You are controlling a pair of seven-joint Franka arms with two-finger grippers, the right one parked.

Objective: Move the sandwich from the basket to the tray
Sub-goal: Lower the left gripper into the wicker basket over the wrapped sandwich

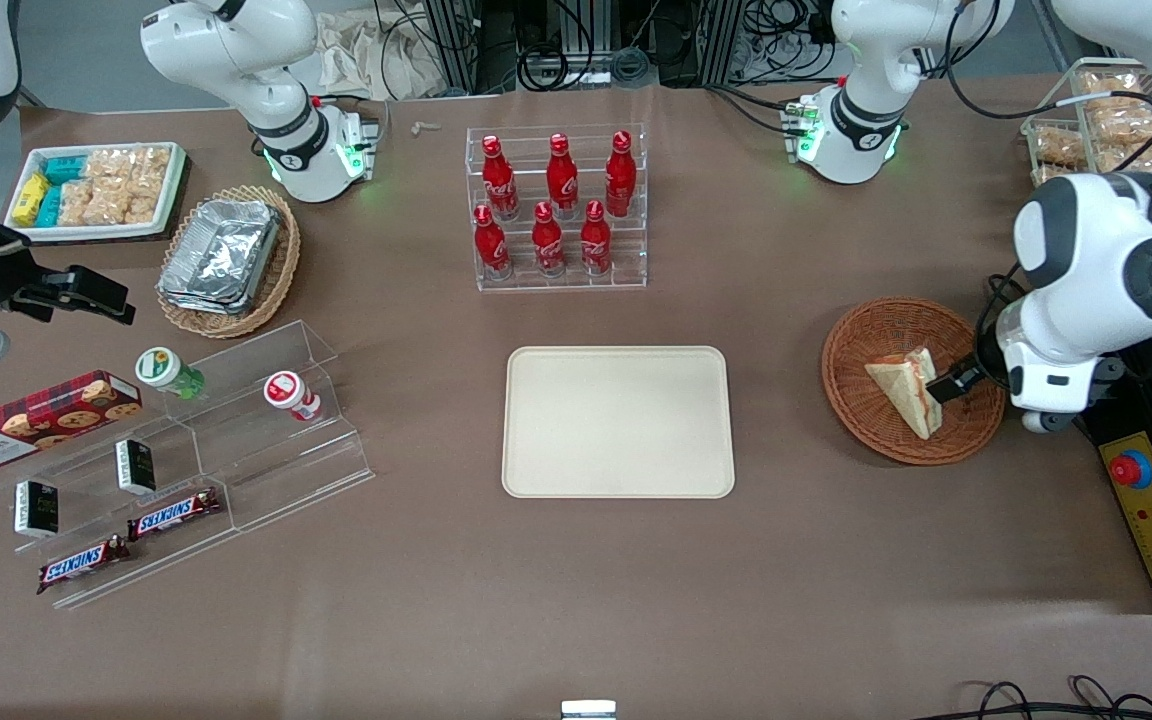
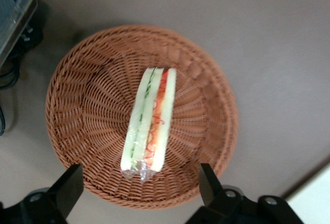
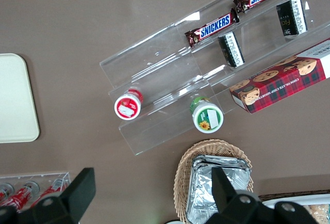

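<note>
Approach step, judged from the layout: hand [image 2: 139, 188] poised above wicker basket [image 2: 77, 79], fingers spread wide, nothing held. Sandwich [image 2: 149, 123] lay on edge inside, plastic-wrapped. Next probably called for: lowering to straddle the wedge, closing, then carrying to cream tray [image 1: 618, 421]. Readable elsewhere on bench: SNICKERS bars [image 3: 214, 28], "Chocolate chip" biscuit box [image 3: 286, 77].

- One sandwich [image 1: 906, 390] lies in one round reddish-brown basket [image 1: 866, 345].
- One cream tray [image 1: 618, 421] sits on the worktop [image 1: 576, 600].
- My one gripper [image 2: 139, 182] hangs over the basket, fingers spread wide.
- Six red bottles [image 1: 562, 175] stand in one clear rack [image 1: 636, 275].
- Two Snickers bars [image 1: 174, 514].
- Two small dark boxes [image 1: 136, 466].
- Two capped cups [image 1: 291, 394], one red, one green.
- One cookie box [image 1: 36, 418].
- One paler oval basket [image 1: 276, 285] of foil containers.
- One white snack tray [image 1: 86, 232].
</note>
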